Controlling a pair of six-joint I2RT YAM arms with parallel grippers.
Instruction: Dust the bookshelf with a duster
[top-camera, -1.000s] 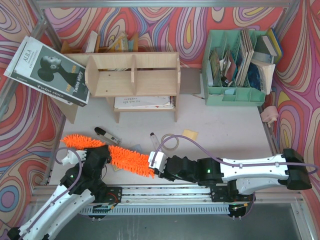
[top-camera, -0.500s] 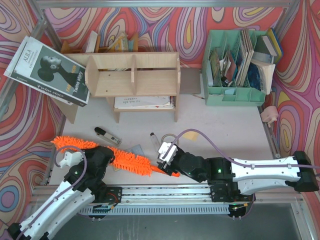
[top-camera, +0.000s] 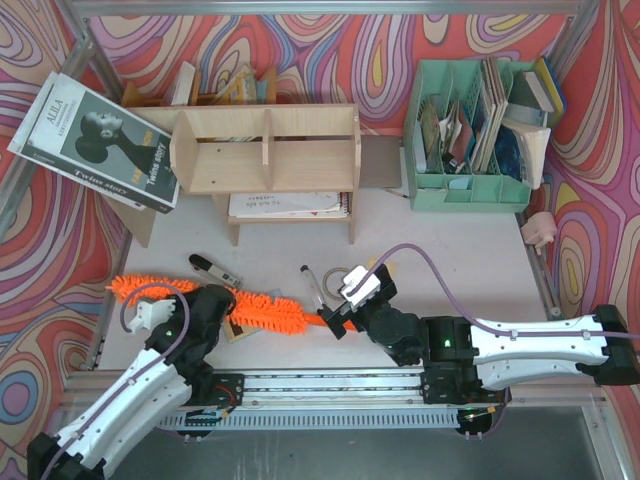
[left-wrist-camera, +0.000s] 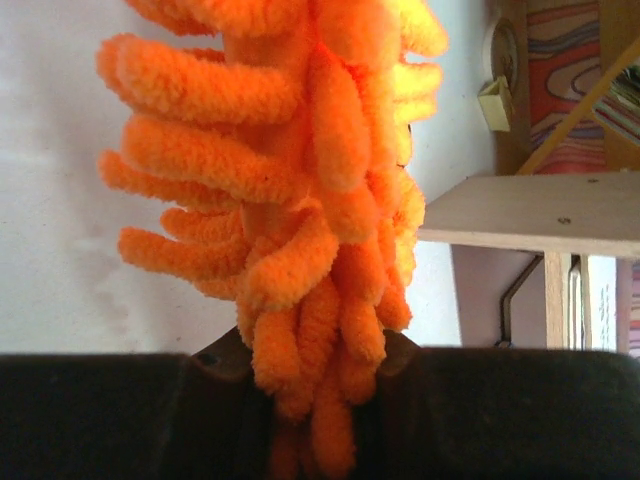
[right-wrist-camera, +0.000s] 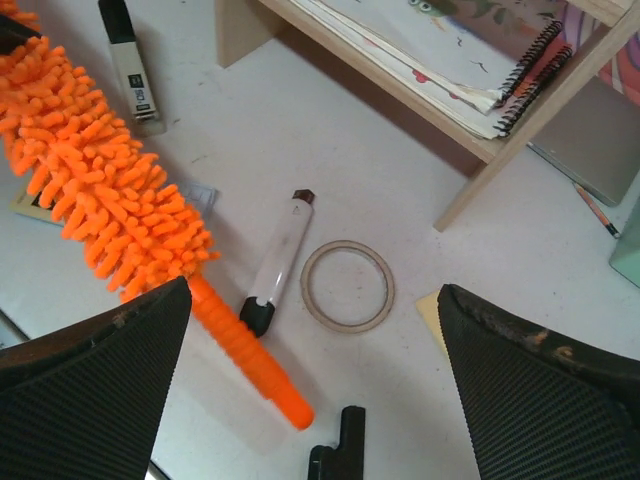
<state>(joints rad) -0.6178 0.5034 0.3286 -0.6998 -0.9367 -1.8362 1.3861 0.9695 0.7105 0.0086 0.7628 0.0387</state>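
Above the white surface (top-camera: 450, 260), at 6 o'clock from the bookshelf (top-camera: 265, 150), the duster (top-camera: 268, 311) is held up with the left pincer (top-camera: 218, 300) clamped on its soft fluffy head and the right pincer (top-camera: 338, 318) apart, so it may slip when moved.

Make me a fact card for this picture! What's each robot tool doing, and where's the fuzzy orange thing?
Duster: stretched between the two tools, in front of the shelf and apart from it
Left tool: shut on the shaggy orange head
Right tool: open, over the end of the handle, not gripping it
Bookshelf: light wood, with a spiral notebook on its bottom board
Beside the handle: a marker pen and a tape ring on the table
Dusting: not begun
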